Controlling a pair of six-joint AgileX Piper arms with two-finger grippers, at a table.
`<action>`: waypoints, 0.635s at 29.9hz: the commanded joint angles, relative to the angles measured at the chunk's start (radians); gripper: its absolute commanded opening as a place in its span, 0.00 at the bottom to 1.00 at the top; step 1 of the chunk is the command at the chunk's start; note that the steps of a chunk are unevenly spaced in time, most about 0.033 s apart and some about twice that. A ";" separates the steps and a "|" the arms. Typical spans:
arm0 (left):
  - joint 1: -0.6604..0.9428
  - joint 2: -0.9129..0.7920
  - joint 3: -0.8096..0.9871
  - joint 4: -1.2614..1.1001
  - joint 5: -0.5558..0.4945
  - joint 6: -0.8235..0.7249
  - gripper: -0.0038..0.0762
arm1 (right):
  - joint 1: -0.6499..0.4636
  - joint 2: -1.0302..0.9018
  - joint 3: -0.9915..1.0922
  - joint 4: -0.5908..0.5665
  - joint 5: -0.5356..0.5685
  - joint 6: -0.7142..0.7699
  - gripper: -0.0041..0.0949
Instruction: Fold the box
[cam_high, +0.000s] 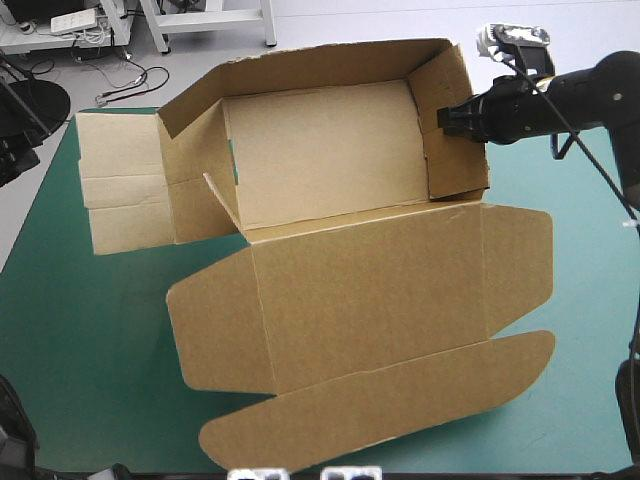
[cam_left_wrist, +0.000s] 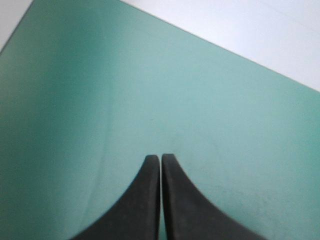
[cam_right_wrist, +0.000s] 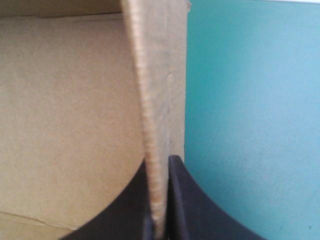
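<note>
The left end effector (cam_left_wrist: 160, 156) hangs over a bare stretch of the teal-green counter (cam_left_wrist: 100, 90) near one of its edges, its black fingers (cam_left_wrist: 142, 200) pressed together with nothing between them; it shows at the left edge of the high view. At the counter's left edge a creased panel (cam_high: 120, 180) lies flat, and it seems joined to the box (cam_high: 330, 160), though the seam is hard to read. The box sits at the middle of the counter toward the far side, as an open tray with its far wall (cam_high: 330, 62) raised. Its lid (cam_high: 370, 290) lies flat toward the near edge, ending in a rounded flap (cam_high: 380, 410). The right wall (cam_high: 455, 130) stands upright, and the right end effector (cam_high: 447, 118) pinches its top edge, one finger inside the tray, one outside
</note>
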 joint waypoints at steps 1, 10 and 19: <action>0.003 0.003 -0.031 -0.226 0.002 0.082 0.05 | -0.032 -0.107 -0.028 0.087 -0.007 0.010 0.04; -0.038 0.087 -0.031 -0.528 0.183 0.164 0.05 | -0.084 -0.196 -0.028 0.141 -0.011 0.010 0.04; -0.245 0.020 -0.031 -0.600 0.183 0.193 0.05 | -0.084 -0.148 -0.028 0.177 -0.064 -0.001 0.04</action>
